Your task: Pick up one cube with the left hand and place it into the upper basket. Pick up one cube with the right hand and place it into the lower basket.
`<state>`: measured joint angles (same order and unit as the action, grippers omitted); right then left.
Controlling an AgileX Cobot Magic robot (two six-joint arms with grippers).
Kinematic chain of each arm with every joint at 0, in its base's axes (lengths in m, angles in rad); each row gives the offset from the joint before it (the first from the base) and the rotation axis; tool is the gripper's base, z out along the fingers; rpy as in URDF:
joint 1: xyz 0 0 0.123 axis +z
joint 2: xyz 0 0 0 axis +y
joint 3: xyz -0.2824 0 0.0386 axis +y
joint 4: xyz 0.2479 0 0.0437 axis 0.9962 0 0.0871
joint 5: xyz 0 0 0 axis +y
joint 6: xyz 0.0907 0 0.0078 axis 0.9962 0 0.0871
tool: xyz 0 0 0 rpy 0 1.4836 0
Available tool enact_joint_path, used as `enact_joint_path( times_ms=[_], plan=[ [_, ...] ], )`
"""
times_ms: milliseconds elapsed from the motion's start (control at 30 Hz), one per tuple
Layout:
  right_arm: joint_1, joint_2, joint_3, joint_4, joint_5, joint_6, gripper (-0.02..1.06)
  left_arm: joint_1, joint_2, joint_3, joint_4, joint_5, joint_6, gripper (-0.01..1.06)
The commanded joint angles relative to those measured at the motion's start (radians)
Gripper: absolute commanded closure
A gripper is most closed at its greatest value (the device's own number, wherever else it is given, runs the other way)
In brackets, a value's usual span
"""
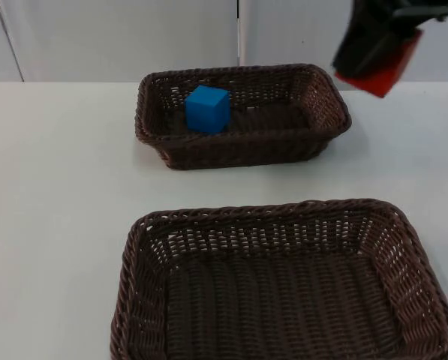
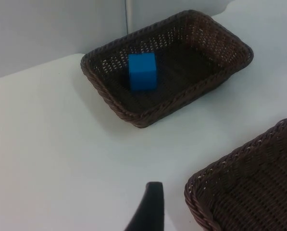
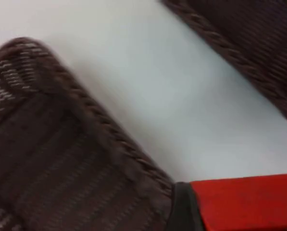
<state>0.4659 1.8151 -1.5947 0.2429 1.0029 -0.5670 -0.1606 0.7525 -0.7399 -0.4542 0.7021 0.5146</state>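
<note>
A white table top is seen running back to a grey partition wall.

Nearest the camera, the lower basket is found: dark brown wicker, rectangular, its woven floor bare. Its rim is also made out in the left wrist view and, blurred, in the right wrist view.

Beyond it, across a strip of bare table, the upper basket is set, well apart from the lower one and close to the wall. A blue cube is lodged inside it, toward its left end, resting on the basket floor near the far wall of the weave (upright, one corner turned toward the camera). The same cube is seen in the left wrist view, inside the same basket.

Farthest back, at the upper right, the right gripper is held in the air above the table, just beyond the right end of the upper basket. A red cube is clamped between its black fingers; the cube's red face is seen in the right wrist view, pressed against a black finger pad.

Of the left gripper, one black fingertip is recorded over bare table, near the lower basket's corner; it is open, but how far cannot be told.
</note>
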Motion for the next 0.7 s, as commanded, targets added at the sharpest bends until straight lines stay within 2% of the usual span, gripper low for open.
enact_joint_path(
  times_ms=[0,500,667],
  plan=[
    [0.034,-0.015,-0.001,-0.006,0.01,-0.001,1.05,0.002,-0.003,0.002,-0.001,0.004,-0.007,0.26],
    [0.266,-0.015,0.009,-0.006,0.019,0.01,1.05,0.002,-0.003,0.002,-0.001,0.018,-0.007,0.26],
    [0.303,-0.015,0.103,-0.006,-0.055,0.014,1.05,0.002,-0.003,0.002,-0.001,0.018,-0.007,0.26]
  ],
)
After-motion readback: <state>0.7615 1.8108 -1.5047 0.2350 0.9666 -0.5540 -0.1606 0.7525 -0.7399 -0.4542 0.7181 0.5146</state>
